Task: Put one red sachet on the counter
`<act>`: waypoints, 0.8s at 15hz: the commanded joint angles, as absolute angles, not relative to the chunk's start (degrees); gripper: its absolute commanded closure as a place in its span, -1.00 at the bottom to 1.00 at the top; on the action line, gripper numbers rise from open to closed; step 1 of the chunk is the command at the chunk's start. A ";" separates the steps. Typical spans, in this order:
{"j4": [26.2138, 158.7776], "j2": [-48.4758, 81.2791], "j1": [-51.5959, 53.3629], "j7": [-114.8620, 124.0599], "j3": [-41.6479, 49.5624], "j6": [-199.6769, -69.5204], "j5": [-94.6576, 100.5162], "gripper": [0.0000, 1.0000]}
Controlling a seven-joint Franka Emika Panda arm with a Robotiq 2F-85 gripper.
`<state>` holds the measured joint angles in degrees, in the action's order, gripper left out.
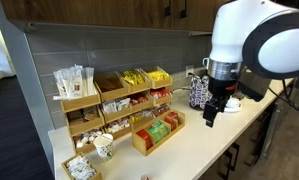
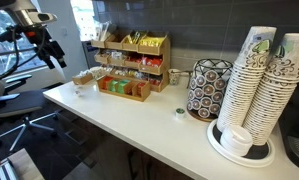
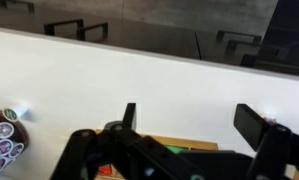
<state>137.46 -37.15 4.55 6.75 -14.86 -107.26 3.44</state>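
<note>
Gripper (image 3: 189,125) fills lower frame of wrist view, fingers (image 3: 129,115) spread wide, nothing between them. In an exterior view it hangs right of centre above counter (image 1: 204,148), well apart from packets. Red sachet (image 1: 170,123) seems to sit at right end of front wooden tray (image 1: 154,147), just beside green packets (image 1: 153,134); too small to be sure. Risks:
- Sachets are flat and tightly packed, so pinch may take several, or neighbouring green one.
- Finger may strike tray wall and shove tray.
- Thin packet may slip out before bare counter.
</note>
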 commanded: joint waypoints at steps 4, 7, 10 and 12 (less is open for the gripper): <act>138.33 -28.04 5.58 10.15 -13.74 -126.56 3.95 -1.00; 138.29 -24.71 5.53 10.16 -13.49 -131.07 3.89 -1.00; 138.17 -24.85 5.60 10.17 -13.51 -131.10 3.88 -1.00; 138.16 -24.98 5.64 10.17 -13.52 -131.09 3.88 -1.00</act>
<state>138.25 -25.10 4.70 9.78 -14.37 -131.21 3.34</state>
